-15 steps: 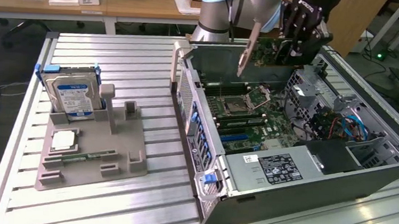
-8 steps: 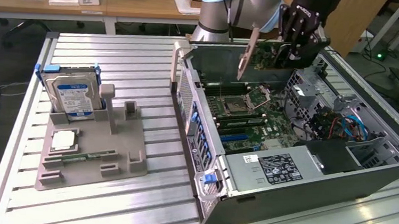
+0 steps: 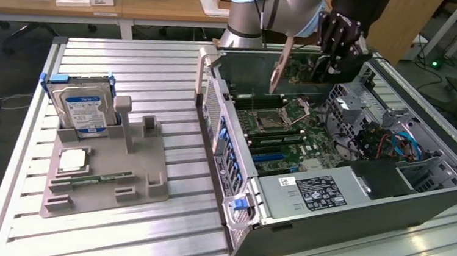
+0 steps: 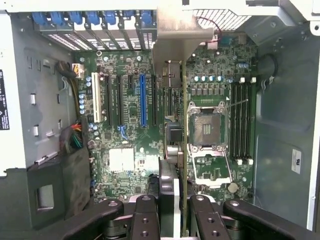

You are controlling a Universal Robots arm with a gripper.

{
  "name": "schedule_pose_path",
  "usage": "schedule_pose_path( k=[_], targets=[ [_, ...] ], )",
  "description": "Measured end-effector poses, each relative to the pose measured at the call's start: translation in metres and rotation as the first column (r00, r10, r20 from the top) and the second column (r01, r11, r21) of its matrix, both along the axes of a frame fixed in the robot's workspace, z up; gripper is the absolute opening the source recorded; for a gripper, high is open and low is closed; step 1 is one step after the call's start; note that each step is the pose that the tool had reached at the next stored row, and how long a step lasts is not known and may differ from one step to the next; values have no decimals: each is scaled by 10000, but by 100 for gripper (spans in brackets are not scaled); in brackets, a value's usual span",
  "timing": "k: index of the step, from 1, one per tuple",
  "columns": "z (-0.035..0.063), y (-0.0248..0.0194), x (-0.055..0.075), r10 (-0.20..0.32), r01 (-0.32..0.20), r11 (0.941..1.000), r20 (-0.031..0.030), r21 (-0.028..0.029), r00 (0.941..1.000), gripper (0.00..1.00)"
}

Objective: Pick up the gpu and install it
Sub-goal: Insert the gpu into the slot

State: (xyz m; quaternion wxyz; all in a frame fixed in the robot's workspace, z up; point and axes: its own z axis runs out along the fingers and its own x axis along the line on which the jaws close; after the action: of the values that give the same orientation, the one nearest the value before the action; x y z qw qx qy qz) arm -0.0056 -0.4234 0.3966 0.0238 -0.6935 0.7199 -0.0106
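Observation:
The gpu [image 3: 282, 64] hangs edge-on over the back part of the open computer case [image 3: 234, 165], above the motherboard [image 3: 293, 139]. My gripper [image 3: 336, 64] is shut on it from above. In the wrist view the gpu [image 4: 183, 125] runs as a thin edge from between my gripper [image 4: 175, 212] fingers toward its silver bracket [image 4: 172, 40] near the case's rear slots. It sits over the board between the blue slot [image 4: 142, 100] and the CPU socket [image 4: 206, 127], clear of the board.
A grey holder [image 3: 103, 167] on the slatted aluminium table [image 3: 160, 67] carries a hard drive [image 3: 83, 107], a CPU [image 3: 72, 160] and a memory stick [image 3: 98, 179]. Inside the case lie cables [image 3: 390, 144] and the power supply [image 3: 313, 193]. A wooden desk [image 3: 99, 2] stands behind.

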Motion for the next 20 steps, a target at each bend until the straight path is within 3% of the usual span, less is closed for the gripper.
schedule_pose_path(
  k=[20],
  targets=[
    [-262,0,-1,-1,1,10000,-7,0,10000,28]
  ],
)
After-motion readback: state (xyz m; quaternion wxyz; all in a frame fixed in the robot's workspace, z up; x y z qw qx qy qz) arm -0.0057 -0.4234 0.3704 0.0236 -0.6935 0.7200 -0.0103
